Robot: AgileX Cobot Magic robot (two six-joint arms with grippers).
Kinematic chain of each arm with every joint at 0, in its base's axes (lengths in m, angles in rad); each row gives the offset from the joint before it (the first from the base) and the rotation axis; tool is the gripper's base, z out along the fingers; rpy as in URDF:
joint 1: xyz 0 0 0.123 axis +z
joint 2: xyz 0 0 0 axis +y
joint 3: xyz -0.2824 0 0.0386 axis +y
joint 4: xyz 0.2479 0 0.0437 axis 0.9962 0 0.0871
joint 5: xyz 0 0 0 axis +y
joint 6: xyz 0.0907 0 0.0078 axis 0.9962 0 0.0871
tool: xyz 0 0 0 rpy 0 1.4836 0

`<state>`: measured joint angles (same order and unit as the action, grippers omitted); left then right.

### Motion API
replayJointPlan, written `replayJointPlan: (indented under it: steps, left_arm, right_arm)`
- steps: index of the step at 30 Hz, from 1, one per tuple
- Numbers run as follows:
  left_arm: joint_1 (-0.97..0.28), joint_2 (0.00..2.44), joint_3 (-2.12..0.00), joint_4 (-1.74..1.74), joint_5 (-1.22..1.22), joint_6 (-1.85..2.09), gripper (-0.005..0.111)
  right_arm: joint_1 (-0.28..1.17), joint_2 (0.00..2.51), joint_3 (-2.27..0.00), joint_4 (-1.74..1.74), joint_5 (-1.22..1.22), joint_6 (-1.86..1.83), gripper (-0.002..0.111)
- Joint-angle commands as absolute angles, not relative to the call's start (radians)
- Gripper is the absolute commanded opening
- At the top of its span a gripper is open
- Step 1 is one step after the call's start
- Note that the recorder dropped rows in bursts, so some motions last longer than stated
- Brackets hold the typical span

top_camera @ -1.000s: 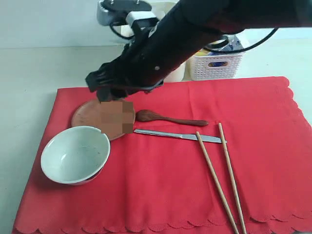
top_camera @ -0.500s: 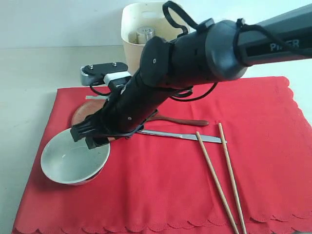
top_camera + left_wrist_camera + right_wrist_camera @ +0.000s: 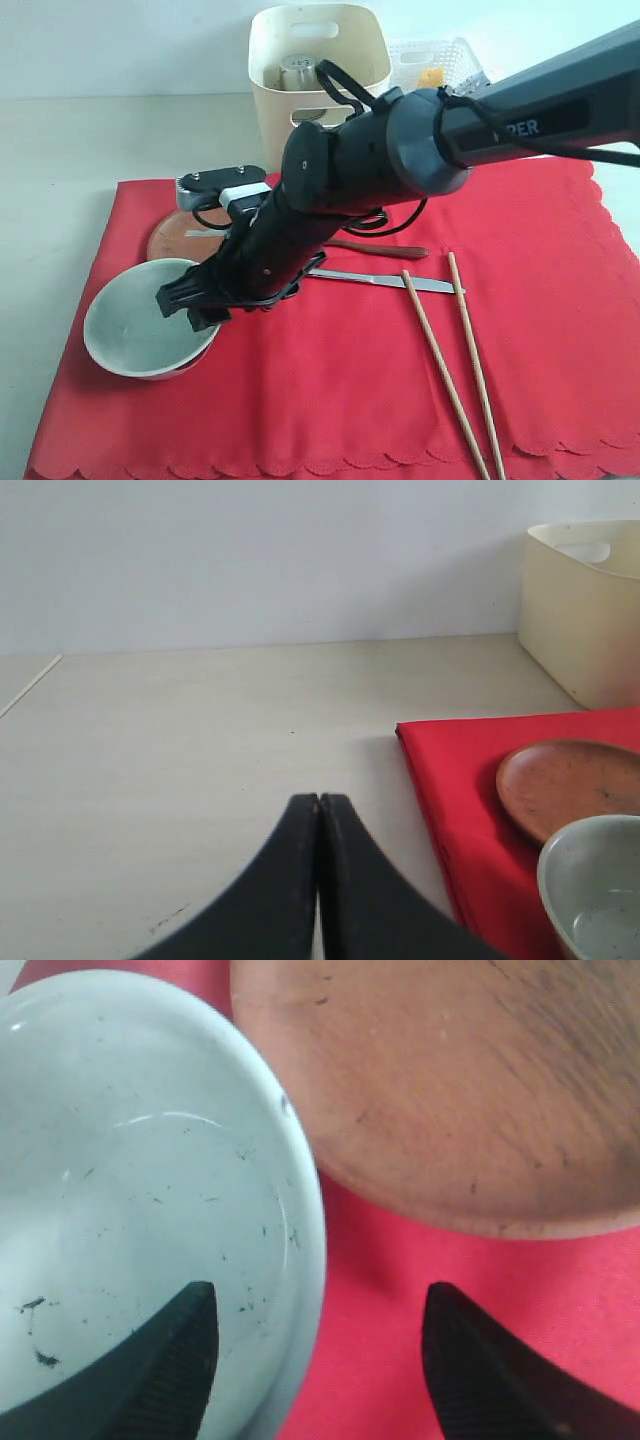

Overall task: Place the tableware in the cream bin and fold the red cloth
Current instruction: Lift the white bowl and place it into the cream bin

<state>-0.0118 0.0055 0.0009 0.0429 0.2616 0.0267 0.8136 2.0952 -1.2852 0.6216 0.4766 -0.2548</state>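
The bowl (image 3: 120, 335) sits mouth-up on the near-left part of the red cloth (image 3: 560, 300), with the wooden plate (image 3: 183, 238) just behind it. The right claw (image 3: 318, 1310) is spread open astride the bowl's rim – one finger inside, one outside over the cloth – and grips nothing. Its arm crosses above the spoon (image 3: 390, 250), whose handle points right, and the knife (image 3: 395, 284), which lies crosswise. The two chopsticks (image 3: 444, 370) run toward the near edge, converging. The cream bin (image 3: 275, 60) stands behind the cloth with the steel cup (image 3: 297, 72) inside, a white basket (image 3: 430, 60) beside it. The left claw (image 3: 319, 805) is clenched on nothing over the bare tabletop (image 3: 180, 730).
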Motion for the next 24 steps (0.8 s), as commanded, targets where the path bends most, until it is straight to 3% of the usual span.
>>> replayJointPlan:
  steps: [1, 4, 13, 24]
  left_arm:
    - [-0.011, 0.000, 0.000, 0.037, 0.260, 0.023, 0.003]
    - [-0.011, 0.000, 0.000, 0.037, 0.260, 0.023, 0.003]
    - [-0.011, 0.000, 0.000, 0.037, 0.260, 0.023, 0.003]
    - [-0.011, 0.000, 0.000, 0.037, 0.260, 0.023, 0.003]
  right_arm:
    - [0.815, 2.093, -1.283, 0.627, 0.466, -0.260, 0.056]
    - [0.815, 2.093, -1.283, 0.627, 0.466, -0.260, 0.051]
    - [0.815, 2.093, -1.283, 0.714, 0.466, -0.260, 0.001]
    - [0.725, 1.932, -1.343, 0.722, 0.466, -0.260, 0.000]
